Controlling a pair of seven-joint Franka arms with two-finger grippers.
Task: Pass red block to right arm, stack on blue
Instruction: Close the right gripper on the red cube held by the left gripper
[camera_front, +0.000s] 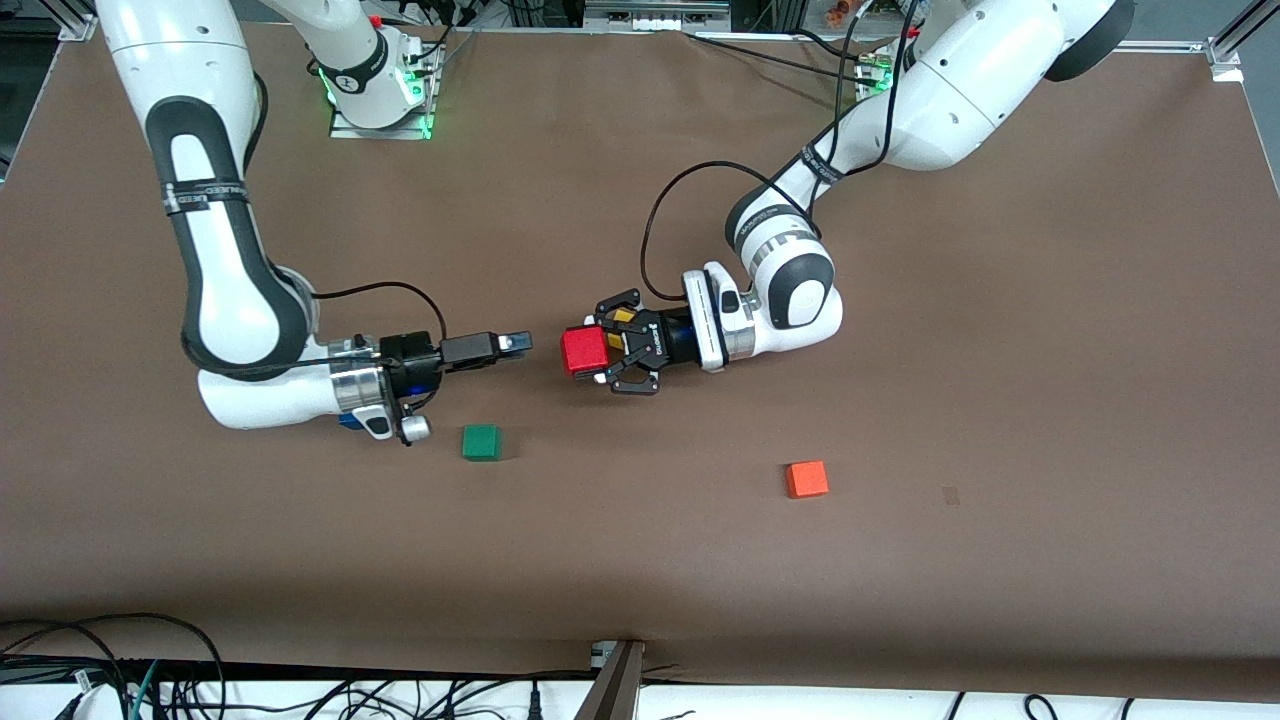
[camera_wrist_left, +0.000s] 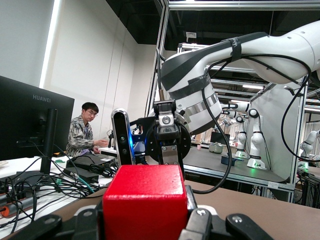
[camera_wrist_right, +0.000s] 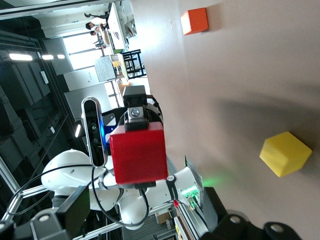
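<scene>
Your left end effector (camera_front: 592, 352) is clamped on the red block (camera_front: 584, 351), holding it in the air above the middle of the surface (camera_front: 1000, 350), with the claw-like fingers (camera_front: 620, 301) wrapped around the cube's sides. Facing it, your right end effector (camera_front: 518, 343) hangs just short of the block with its long black fingers spread wide and nothing between them. In the right wrist view you see the red block (camera_wrist_right: 138, 154) head-on, gripped by the left arm. In the left wrist view the red block (camera_wrist_left: 145, 202) fills the foreground, with the right arm's wrist just past it. You can see only a sliver of the blue cube (camera_front: 350, 421) under the right arm's wrist. On the surface lie a green cube (camera_front: 482, 442), an orange-red cube (camera_front: 806, 479), and a yellow cube (camera_wrist_right: 285, 153).
</scene>
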